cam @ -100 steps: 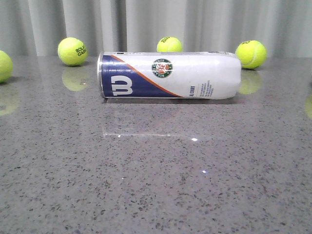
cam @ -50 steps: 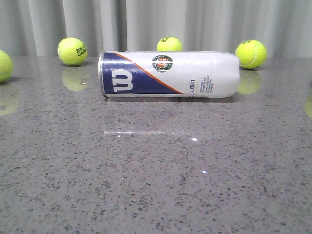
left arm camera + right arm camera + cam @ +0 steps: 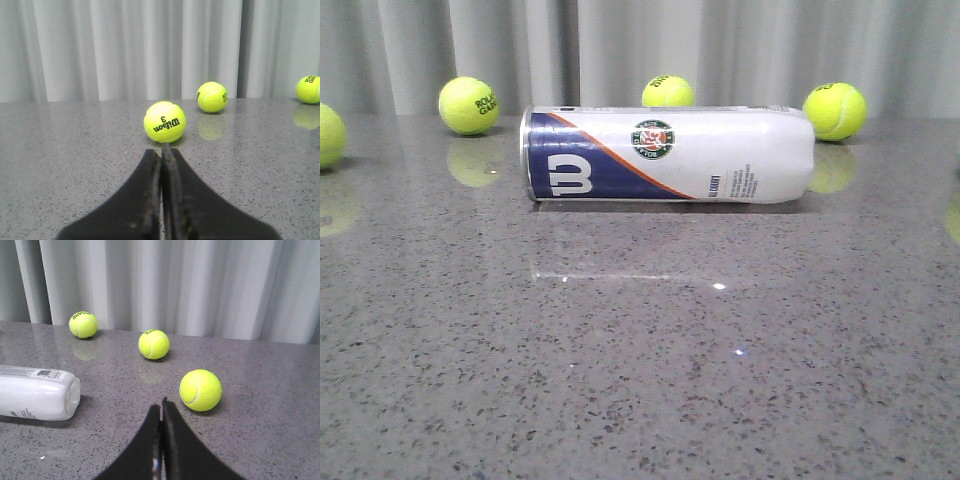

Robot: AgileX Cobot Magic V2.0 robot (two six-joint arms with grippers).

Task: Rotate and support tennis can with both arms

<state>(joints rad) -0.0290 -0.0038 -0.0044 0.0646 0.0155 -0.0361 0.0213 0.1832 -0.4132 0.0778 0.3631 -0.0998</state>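
Note:
The tennis can [image 3: 665, 155] lies on its side across the back of the grey table, metal rim to the left, its navy panel with the white "W", orange stripe and round emblem facing me. Its white closed end [image 3: 37, 392] also shows in the right wrist view. No arm appears in the front view. My left gripper [image 3: 161, 150] is shut with nothing in it, low over the table, pointing at a tennis ball [image 3: 164, 122]. Shut and empty too, my right gripper [image 3: 161, 405] sits to the side of the can's white end, apart from it.
Yellow-green tennis balls lie around the can: one at the back left [image 3: 468, 105], one behind it [image 3: 668, 92], one at the back right [image 3: 834, 111], one at the left edge [image 3: 328, 135]. A ball [image 3: 200, 390] rests close to my right fingertips. Grey curtains hang behind the table.
The can rocked about its long axis: the "W" and emblem rolled upward earlier, then came back down to where they were. No arm enters the front view.

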